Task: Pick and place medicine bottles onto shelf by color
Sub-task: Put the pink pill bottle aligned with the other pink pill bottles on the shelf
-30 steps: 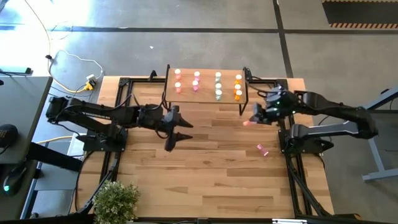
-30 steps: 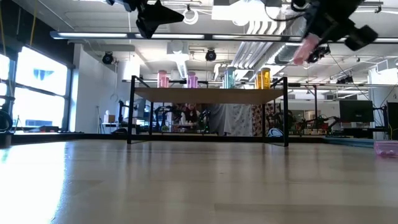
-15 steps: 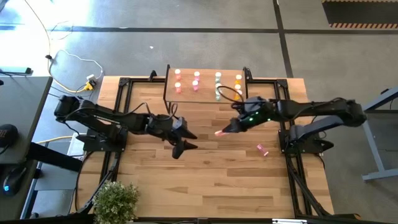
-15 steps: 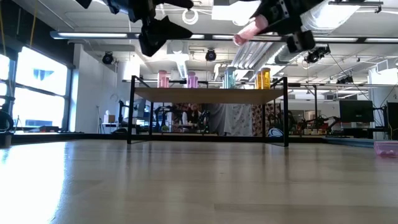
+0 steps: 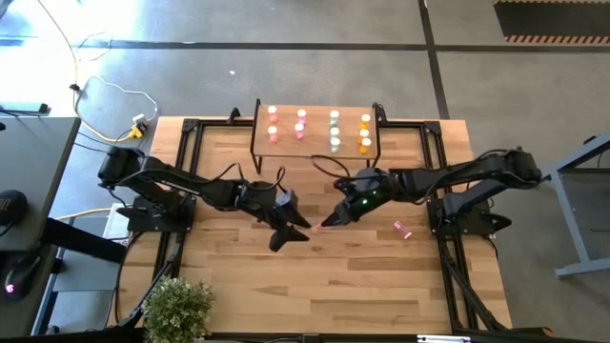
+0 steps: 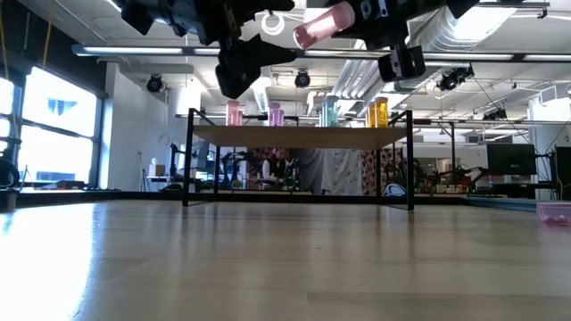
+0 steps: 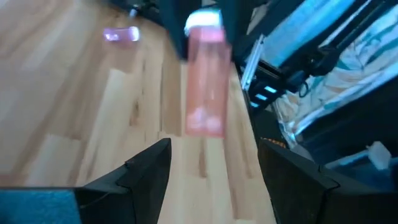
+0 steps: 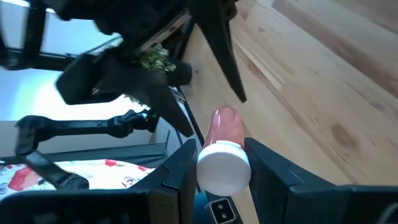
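Two dark arms meet above the middle of the wooden worktop (image 5: 229,286), having swung inward from the sides. The shelf (image 5: 317,157) stands beyond both, carrying several medicine bottles (image 5: 335,115). The right gripper (image 5: 327,223), which earlier hung near the shelf, has its fingers closed on a pink bottle (image 6: 323,24). The left gripper (image 5: 298,231) faces it, fingers spread wide, bottle just ahead. A loose pink bottle (image 5: 402,229) lies right of the right fingers.
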